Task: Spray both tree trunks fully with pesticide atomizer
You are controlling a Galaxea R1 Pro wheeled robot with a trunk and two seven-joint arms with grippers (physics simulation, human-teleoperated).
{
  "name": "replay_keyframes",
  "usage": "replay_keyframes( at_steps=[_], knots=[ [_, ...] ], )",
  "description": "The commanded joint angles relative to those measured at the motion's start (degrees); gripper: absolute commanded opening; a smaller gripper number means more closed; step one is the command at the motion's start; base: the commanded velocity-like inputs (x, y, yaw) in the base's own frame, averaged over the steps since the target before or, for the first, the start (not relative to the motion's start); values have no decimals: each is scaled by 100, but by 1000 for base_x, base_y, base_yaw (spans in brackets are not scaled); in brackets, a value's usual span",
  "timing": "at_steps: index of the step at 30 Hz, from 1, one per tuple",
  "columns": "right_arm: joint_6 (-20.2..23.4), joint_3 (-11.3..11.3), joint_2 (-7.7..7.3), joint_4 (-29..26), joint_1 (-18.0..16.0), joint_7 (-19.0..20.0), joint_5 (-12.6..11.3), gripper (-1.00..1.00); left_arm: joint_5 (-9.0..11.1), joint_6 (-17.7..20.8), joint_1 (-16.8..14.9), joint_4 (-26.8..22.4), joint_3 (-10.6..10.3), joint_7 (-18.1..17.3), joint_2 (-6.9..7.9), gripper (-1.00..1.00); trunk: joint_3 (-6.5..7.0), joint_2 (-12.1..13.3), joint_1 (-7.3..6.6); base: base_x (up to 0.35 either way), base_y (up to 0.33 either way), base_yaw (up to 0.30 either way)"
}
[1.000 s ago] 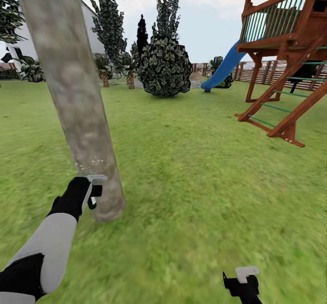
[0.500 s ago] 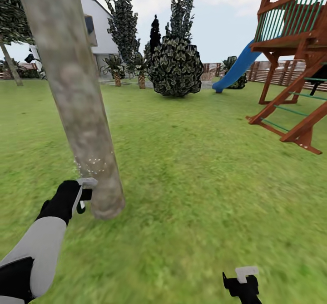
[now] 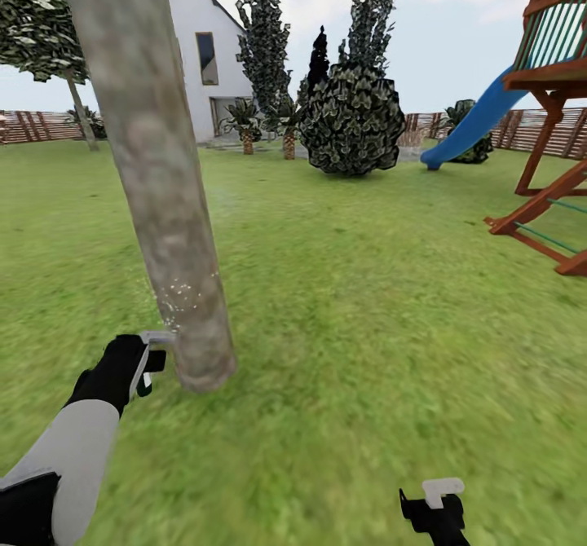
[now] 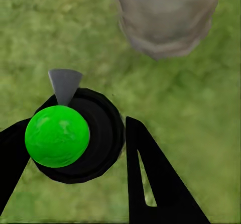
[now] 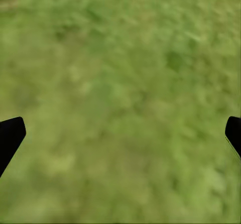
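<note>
While your left gripper [image 3: 149, 360] pinches the pesticide atomizer [image 3: 152, 349] low at the left, the sprayer's pale nozzle sits just beside the base of the tree trunk [image 3: 155, 171], with white droplets speckling the bark right above it. In your left wrist view the atomizer's green cap [image 4: 57, 136] sits on its black body between the dark fingers [image 4: 155, 184], and the trunk's foot [image 4: 165, 18] meets the grass lawn [image 4: 211, 103] close ahead. Further right, your right gripper [image 3: 436, 501] hangs over bare lawn [image 5: 120, 103], well apart from the trunk, its fingertips [image 5: 10, 136] spread wide and holding nothing.
</note>
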Motion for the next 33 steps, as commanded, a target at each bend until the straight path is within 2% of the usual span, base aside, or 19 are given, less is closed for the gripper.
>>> replay_keyframes(
  at_steps=[1, 3, 7, 11, 18, 22, 33],
  knots=[
    [-23, -31, -2, 11, -5, -31, 60, 100, 26, 19, 12, 8, 2, -27, 45, -100, -5, -2, 1, 169, -240, 158],
    [-23, -31, -2, 11, -5, -28, 60, 100, 44, 7, 128, 197, -10, -24, 53, -100, -5, -2, 1, 153, -242, 39],
    [-23, -31, -2, 11, -5, -22, 60, 100, 50, 4, 171, 256, -17, -18, -153, -100, -5, -2, 1, 152, -243, 7],
    [-23, -31, -2, 11, -5, -22, 60, 100, 52, 4, 175, 245, -11, -17, -214, -100, -5, -2, 1, 156, -243, 5],
    [-23, -31, -2, 11, -5, -22, 60, 100, 14, 4, 200, 197, -36, -24, -106, -100, -5, -2, 1, 149, -247, 239],
    [-23, -31, -2, 11, -5, -22, 60, 100, 13, -2, 209, 270, -36, -20, 32, -100, -5, -2, 1, 50, -269, 195],
    [-23, -31, -2, 11, -5, -22, 60, 100, 37, -1, 210, 213, -27, -17, -21, -100, -5, -2, 1, 69, -275, 5]
  ],
)
